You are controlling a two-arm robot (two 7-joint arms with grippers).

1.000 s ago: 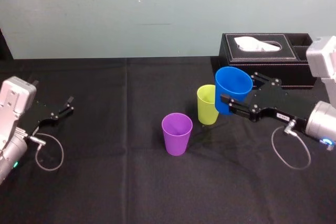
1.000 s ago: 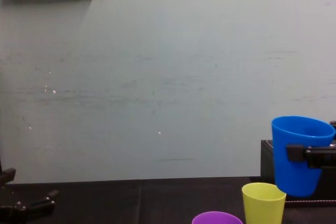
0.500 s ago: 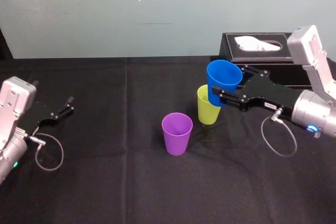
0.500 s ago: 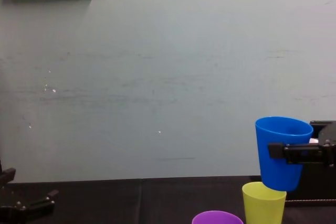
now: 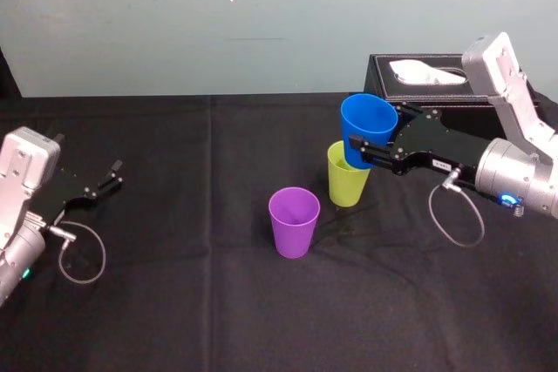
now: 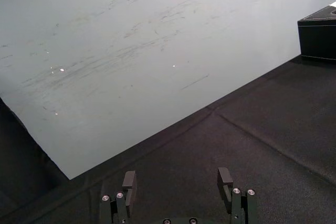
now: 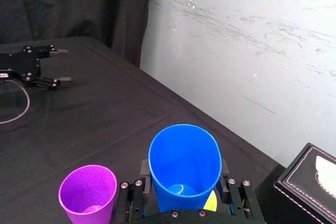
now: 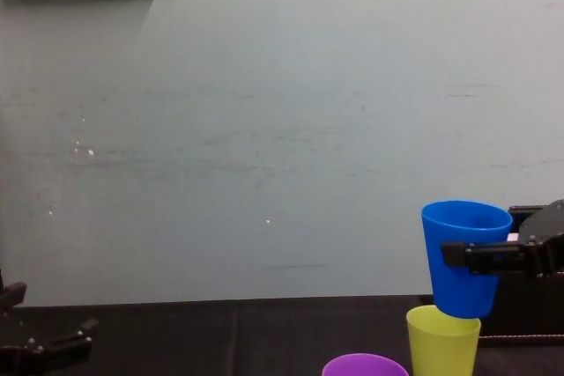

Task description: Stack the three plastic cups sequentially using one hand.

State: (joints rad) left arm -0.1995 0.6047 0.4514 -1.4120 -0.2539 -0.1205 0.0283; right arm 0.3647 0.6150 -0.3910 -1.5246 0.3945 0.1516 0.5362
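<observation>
Pale green wall behind, black-clothed table below. The right arm reaches in level from the right, with the right gripper clamped on the blue cup — upright, off the table. Left gripper parked far left, fingers apart. Black tissue box sits behind the right gripper. Yellow-green cup directly beneath it, mouth at the blue base; purple cup lower left, apart.
</observation>
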